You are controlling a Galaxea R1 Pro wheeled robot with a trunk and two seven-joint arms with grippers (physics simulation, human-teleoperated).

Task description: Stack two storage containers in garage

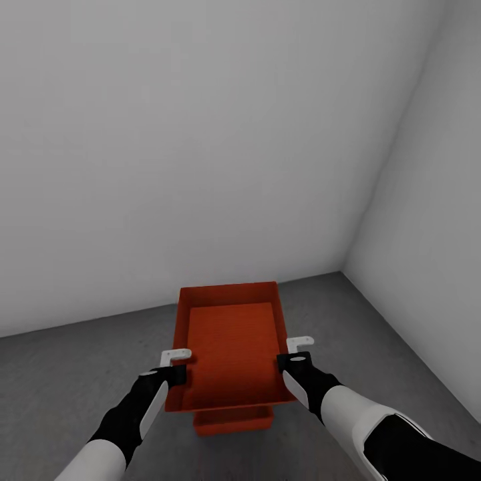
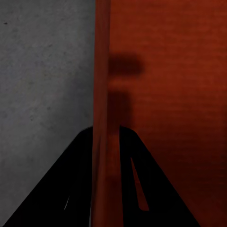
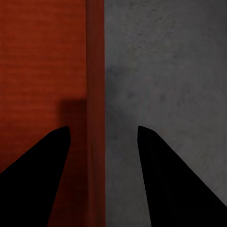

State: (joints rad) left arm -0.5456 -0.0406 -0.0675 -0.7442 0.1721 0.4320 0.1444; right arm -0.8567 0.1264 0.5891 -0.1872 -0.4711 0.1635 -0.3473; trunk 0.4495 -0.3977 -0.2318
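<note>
One orange-red storage container point(image 1: 230, 347) sits between my two grippers over the dark grey garage floor point(image 1: 60, 387). The near end of the second container point(image 1: 234, 422) peeks out directly beneath it; whether they touch I cannot tell. My left gripper point(image 1: 175, 374) is shut on the upper container's left wall; in the left wrist view its fingers point(image 2: 105, 130) pinch the wall point(image 2: 101, 71). My right gripper point(image 1: 288, 364) straddles the right wall; in the right wrist view it point(image 3: 104, 128) stands open, with gaps either side of the wall point(image 3: 94, 56).
Plain grey-white walls point(image 1: 200, 133) meet in a corner at the right point(image 1: 344, 267), a short way beyond the containers. Bare concrete floor point(image 1: 374, 334) stretches to both sides of the stack.
</note>
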